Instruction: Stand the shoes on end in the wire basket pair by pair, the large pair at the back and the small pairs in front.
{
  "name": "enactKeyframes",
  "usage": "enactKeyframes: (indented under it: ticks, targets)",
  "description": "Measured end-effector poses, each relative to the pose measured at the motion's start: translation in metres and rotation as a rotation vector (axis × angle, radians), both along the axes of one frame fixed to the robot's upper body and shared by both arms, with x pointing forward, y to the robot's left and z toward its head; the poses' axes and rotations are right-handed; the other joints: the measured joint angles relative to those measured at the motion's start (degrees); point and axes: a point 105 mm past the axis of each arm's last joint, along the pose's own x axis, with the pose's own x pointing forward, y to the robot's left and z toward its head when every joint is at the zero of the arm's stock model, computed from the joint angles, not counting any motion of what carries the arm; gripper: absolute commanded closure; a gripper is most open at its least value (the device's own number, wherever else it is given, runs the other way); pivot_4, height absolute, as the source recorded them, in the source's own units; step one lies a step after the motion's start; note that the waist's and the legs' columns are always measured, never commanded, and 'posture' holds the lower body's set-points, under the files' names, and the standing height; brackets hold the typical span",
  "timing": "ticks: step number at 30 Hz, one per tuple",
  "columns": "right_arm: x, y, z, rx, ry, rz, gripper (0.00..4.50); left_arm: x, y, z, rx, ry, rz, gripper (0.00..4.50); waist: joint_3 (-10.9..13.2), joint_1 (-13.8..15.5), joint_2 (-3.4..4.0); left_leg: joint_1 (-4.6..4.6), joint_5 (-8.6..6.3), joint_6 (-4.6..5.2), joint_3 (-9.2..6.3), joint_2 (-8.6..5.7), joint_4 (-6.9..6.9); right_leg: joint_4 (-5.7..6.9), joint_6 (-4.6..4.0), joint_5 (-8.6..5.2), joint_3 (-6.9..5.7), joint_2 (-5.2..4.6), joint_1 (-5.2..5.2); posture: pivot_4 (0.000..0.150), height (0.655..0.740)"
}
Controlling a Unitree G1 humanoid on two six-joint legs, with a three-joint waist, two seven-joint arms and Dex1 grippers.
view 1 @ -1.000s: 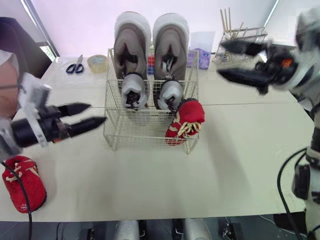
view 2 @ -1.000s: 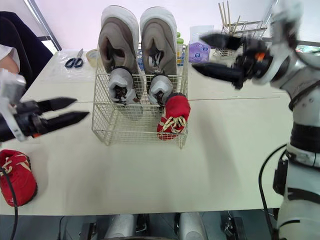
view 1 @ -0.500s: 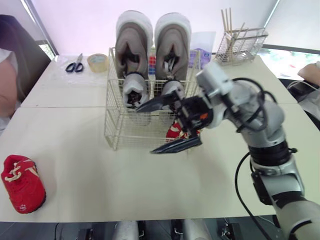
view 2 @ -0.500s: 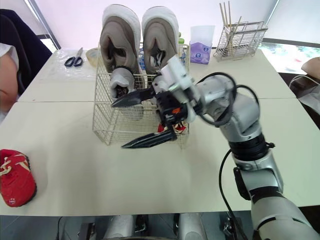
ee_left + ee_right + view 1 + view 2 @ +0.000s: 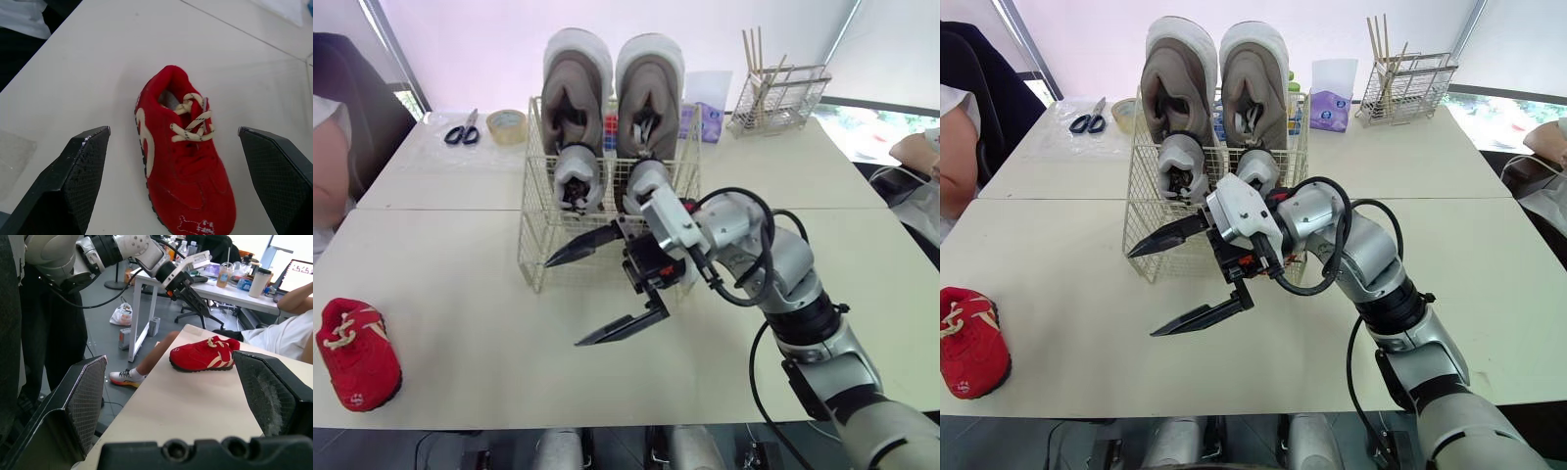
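We see the table (image 5: 822,196) bearing the wire basket (image 5: 536,235), the large brown pair (image 5: 576,83) upright at its back, a small grey pair (image 5: 579,176) in front, the right gripper (image 5: 563,304) spread wide before it, and one red shoe (image 5: 357,352) lying near the table's left edge, the left gripper (image 5: 171,134) wide open, facing it.

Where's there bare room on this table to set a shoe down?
Bare: between the red shoe and the basket; also the right side, before the rack. Crowded: just in front of the basket, where the open right tool hangs.
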Motion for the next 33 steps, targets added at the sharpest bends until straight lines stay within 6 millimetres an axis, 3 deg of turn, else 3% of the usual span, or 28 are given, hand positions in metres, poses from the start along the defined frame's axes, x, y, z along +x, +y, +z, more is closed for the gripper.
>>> enactKeyframes:
  ticks: [6, 14, 18, 24, 33]
  targets:
    - [0.003, 0.000, -0.002, -0.013, 0.002, -0.023, 0.02, 0.013, -0.003, -0.026, 0.003, 0.046, -0.006, 0.16, -0.04, -0.09, -0.05, 0.00, 0.00, 0.01, -0.01, -0.01, -0.03, 0.00, -0.02, 0.00, -0.01, -0.04, -0.01, 0.150, 0.7357]
    - [0.008, -0.002, -0.002, -0.020, 0.015, -0.072, 0.02, 0.034, 0.007, -0.058, 0.039, 0.119, 0.032, 0.16, -0.08, -0.09, -0.10, -0.01, -0.01, 0.01, -0.01, -0.01, -0.05, -0.01, -0.03, 0.01, -0.02, -0.07, -0.03, 0.150, 0.7357]
    - [0.010, 0.000, -0.001, -0.012, 0.013, -0.091, 0.00, 0.044, 0.006, -0.062, 0.044, 0.117, 0.021, 1.45, -0.08, -0.09, -0.09, -0.01, -0.01, 0.01, -0.01, -0.01, -0.06, -0.01, -0.03, 0.01, -0.02, -0.09, -0.04, 0.150, 0.7357]
    - [0.012, 0.000, 0.000, -0.007, 0.012, -0.108, 0.00, 0.051, 0.007, -0.059, 0.037, 0.087, 0.032, 4.47, -0.07, -0.18, -0.08, -0.01, -0.01, 0.01, -0.03, -0.01, -0.09, 0.00, -0.04, 0.01, -0.02, -0.09, -0.07, 0.150, 0.7357]
    - [0.016, -0.003, 0.001, 0.000, 0.015, -0.128, 0.00, 0.046, 0.027, -0.037, 0.034, -0.008, 0.152, 4.49, -0.08, -0.10, -0.11, -0.02, -0.01, 0.02, -0.03, -0.02, -0.09, -0.03, -0.04, 0.01, -0.04, -0.12, -0.06, 0.150, 0.7357]
